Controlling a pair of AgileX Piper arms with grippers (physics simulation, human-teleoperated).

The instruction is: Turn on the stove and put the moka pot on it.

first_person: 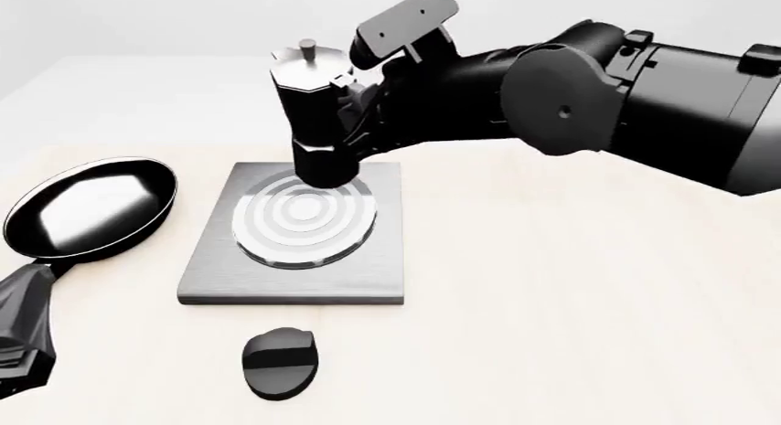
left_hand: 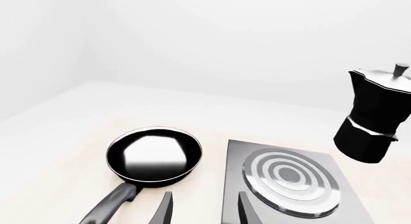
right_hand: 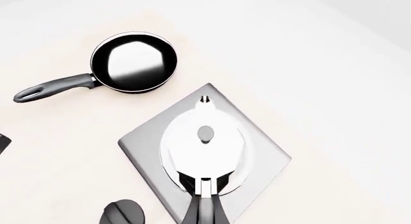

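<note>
The moka pot, black with a silver lid, hangs slightly tilted in the air over the far part of the stove. My right gripper is shut on its handle; the right wrist view looks down on the lid with the fingers on the handle. The burner is bare. The black oval knob lies in front of the slab. My left gripper is open and empty, low near the stove's left front, with the pot seen high beyond it.
A black frying pan sits left of the stove, its handle pointing toward the left arm. It also shows in the left wrist view and the right wrist view. The knob shows in the right wrist view.
</note>
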